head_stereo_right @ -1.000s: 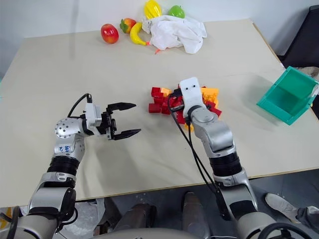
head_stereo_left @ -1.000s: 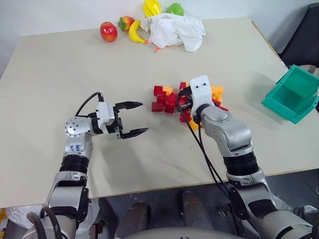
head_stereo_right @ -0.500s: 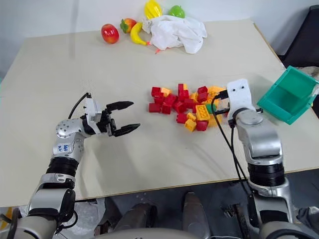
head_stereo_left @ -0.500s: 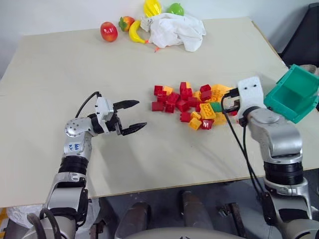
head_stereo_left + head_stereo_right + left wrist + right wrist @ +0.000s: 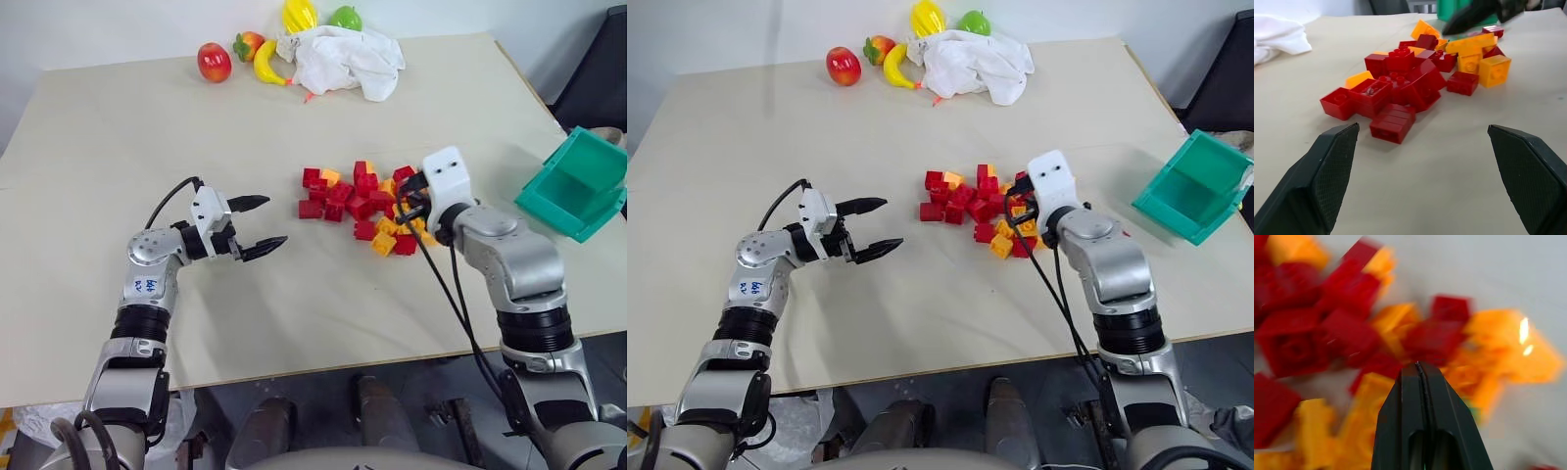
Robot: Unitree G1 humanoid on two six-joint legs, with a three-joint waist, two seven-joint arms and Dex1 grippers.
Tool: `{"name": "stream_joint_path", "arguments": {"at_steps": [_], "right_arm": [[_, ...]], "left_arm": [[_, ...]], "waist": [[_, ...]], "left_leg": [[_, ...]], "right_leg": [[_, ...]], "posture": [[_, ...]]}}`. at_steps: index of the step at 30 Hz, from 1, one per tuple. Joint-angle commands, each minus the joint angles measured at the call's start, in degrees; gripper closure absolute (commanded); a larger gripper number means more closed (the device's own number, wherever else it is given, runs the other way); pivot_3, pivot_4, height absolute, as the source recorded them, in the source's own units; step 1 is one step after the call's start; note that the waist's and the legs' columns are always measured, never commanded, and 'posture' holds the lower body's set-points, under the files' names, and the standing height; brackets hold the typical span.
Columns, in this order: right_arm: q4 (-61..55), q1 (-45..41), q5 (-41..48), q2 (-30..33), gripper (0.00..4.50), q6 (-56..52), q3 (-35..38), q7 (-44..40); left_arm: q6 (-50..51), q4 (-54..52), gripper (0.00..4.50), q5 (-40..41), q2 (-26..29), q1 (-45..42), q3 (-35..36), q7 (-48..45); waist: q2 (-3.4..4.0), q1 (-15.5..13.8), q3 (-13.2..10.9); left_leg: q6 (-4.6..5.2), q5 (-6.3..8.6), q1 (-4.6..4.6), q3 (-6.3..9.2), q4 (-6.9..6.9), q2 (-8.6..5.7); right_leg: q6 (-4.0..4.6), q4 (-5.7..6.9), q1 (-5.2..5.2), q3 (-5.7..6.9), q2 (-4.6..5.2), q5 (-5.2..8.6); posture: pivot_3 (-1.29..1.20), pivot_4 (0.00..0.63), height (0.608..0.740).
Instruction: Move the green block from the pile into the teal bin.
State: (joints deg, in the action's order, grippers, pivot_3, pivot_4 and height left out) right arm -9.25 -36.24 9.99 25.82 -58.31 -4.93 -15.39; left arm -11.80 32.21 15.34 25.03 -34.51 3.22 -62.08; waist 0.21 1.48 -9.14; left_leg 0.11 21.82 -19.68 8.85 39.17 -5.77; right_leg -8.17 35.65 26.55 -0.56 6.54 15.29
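Note:
The pile (image 5: 358, 199) of red and yellow-orange bricks lies spread at the table's middle right. My right gripper (image 5: 405, 202) is shut with nothing in it, its tips low over the pile's right part. Of the green block, only a green sliver (image 5: 1475, 414) peeks out beside my shut right fingers (image 5: 1422, 396); in the eye views my right hand hides it. The teal bin (image 5: 578, 186) sits tilted at the table's right edge, well right of that hand. My left gripper (image 5: 274, 221) hangs open left of the pile (image 5: 1410, 83), pointing at it, apart from the bricks.
Toy fruit, an apple (image 5: 213, 62) and a banana (image 5: 266, 65) among them, lies with a crumpled white cloth (image 5: 348, 59) at the table's far edge. Bare tabletop (image 5: 147, 147) stretches left of the pile and in front of it.
My right hand swung from the pile toward the bin, then came back over the pile's right part, still shut. The bricks got spread rightward. My left gripper turned a little toward the pile.

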Motion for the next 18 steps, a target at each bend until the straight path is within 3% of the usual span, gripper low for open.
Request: {"name": "stream_joint_path", "arguments": {"at_steps": [1,6,11,16,18], "right_arm": [[-1.1,-0.7,-0.1,0.9,4.48,0.8,-2.0,-3.0],[-11.0,1.7,6.3,4.7,4.48,-6.1,-4.5,-12.2],[-17.4,4.5,12.7,6.4,4.48,-9.6,0.0,-16.5],[-21.3,5.3,19.0,6.1,4.48,-9.0,11.2,-17.8],[-22.9,6.7,21.7,8.8,4.48,-9.8,16.1,-19.8]], "left_arm": [[-0.2,-0.6,0.0,-1.5,0.5,-1.1,-1.1,0.3],[0.2,1.0,0.0,-2.3,0.2,-2.6,-1.7,1.2],[0.3,1.8,0.0,-1.9,-0.2,-3.3,-1.9,0.8],[0.9,3.1,0.0,-1.5,-1.0,-4.7,-1.9,-0.2],[1.2,3.6,0.0,-1.1,-1.3,-5.3,-1.8,-0.8]], "waist": [[0.0,0.0,0.0],[0.0,0.0,0.0],[-0.02,-0.1,0.0],[-0.02,-0.4,0.0],[-0.02,-0.8,0.0]], "left_leg": [[0.0,0.0,0.0,0.0,0.0,0.0],[0.0,0.0,-0.05,0.05,0.01,0.03],[0.01,0.0,-0.08,0.05,0.03,-0.01],[0.02,0.0,-0.09,0.05,0.06,-0.02],[0.02,0.0,-0.08,0.05,0.06,-0.02]], "right_leg": [[-0.01,-0.01,0.0,0.0,0.0,0.0],[-0.01,-0.02,0.02,0.04,-0.02,-0.01],[-0.04,-0.05,0.0,0.04,0.01,-0.02],[-0.08,-0.04,0.01,0.03,0.02,-0.04],[-0.08,-0.05,0.0,0.03,0.01,-0.04]], "posture": [[0.0,0.15,0.74],[0.0,0.15,0.74],[0.0,0.15,0.74],[0.0,0.15,0.74],[0.0,0.15,0.74]]}}
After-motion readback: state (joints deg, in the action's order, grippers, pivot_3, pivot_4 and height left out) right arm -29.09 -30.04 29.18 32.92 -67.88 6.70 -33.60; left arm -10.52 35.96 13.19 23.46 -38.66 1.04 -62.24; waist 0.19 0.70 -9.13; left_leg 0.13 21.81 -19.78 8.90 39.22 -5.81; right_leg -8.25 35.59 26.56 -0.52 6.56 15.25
